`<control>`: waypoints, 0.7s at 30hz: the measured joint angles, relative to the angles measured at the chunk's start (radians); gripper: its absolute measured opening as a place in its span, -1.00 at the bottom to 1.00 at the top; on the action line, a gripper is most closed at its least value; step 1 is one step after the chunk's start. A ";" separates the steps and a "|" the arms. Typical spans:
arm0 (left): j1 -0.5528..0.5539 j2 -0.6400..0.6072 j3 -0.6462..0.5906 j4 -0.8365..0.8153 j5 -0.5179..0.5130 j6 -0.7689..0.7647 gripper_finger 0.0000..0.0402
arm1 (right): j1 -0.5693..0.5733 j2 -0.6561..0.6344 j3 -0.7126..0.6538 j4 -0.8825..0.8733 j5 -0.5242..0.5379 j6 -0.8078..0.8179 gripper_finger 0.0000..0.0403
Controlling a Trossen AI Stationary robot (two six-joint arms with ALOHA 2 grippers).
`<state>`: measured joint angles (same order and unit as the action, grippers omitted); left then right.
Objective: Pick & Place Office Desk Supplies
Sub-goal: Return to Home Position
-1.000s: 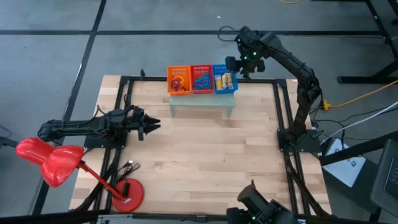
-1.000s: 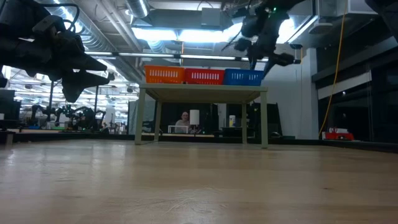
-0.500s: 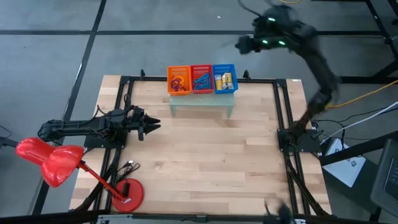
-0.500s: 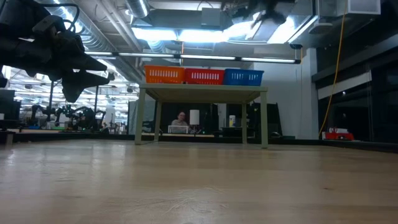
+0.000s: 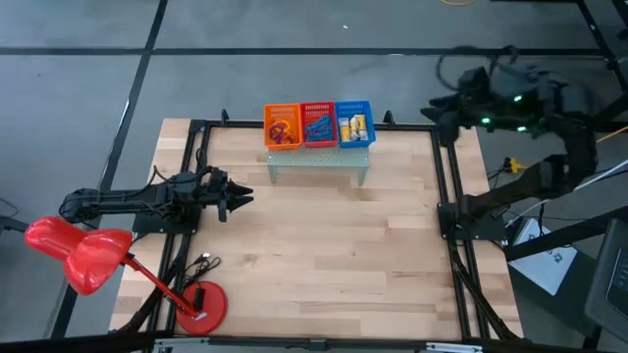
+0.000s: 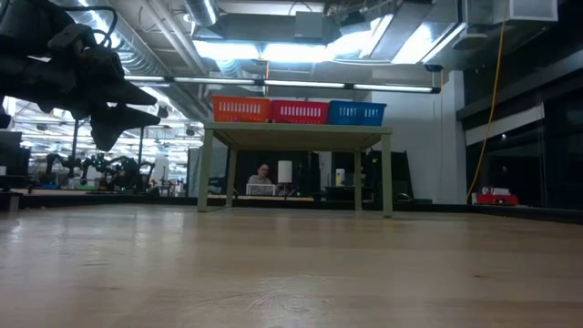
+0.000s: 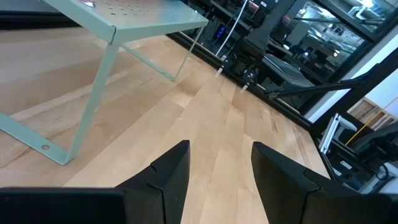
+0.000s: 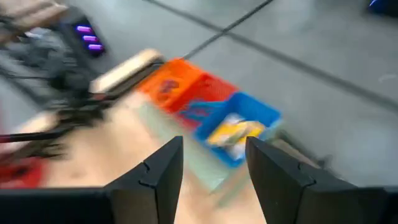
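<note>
High view: supplies (image 5: 319, 126) beyond right gripper (image 5: 439, 110)

Bright overhead light, right wrist view motion-blurred

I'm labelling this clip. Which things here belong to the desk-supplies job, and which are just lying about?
Job: orange basket with rings, red basket with blue clips, blue basket with yellow boxes, all on the green shelf; right gripper, open, near the table's far right corner.
Lying about: red desk lamp, near-left corner; left gripper, open, waiting at left.
</note>
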<state>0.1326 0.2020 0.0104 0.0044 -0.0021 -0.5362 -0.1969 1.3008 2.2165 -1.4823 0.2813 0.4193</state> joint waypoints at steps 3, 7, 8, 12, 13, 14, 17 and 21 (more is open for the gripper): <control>0.000 0.008 0.000 0.000 0.000 0.000 -0.16 | 0.139 -0.069 -0.192 0.194 0.110 -0.092 -0.13; 0.000 0.029 0.000 0.000 0.000 0.000 -0.16 | 0.226 -0.249 -0.581 0.603 0.054 -0.246 -0.13; 0.000 0.035 0.000 0.000 0.000 0.000 -0.16 | 0.230 -0.307 -0.685 0.677 0.051 -0.249 -0.13; 0.000 0.061 0.000 0.000 0.000 0.000 -0.16 | 0.231 -0.581 -1.083 0.987 0.021 -0.222 -0.13; 0.000 0.067 0.000 0.000 0.000 0.000 -0.16 | 0.232 -0.656 -1.169 1.071 0.005 -0.222 -0.13; 0.000 0.073 0.000 0.000 0.000 0.000 -0.16 | 0.233 -0.732 -1.248 1.135 -0.022 -0.222 -0.13; 0.000 0.088 0.000 0.000 0.000 0.000 -0.16 | 0.236 -0.912 -1.429 1.258 -0.104 -0.198 -0.13; 0.000 0.112 0.000 0.000 0.000 0.000 -0.16 | 0.238 -1.089 -1.567 1.238 -0.128 -0.220 -0.13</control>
<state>0.1326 0.3136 0.0101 0.0044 -0.0025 -0.5362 0.0412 0.2115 0.6491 -0.2442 0.1529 0.1990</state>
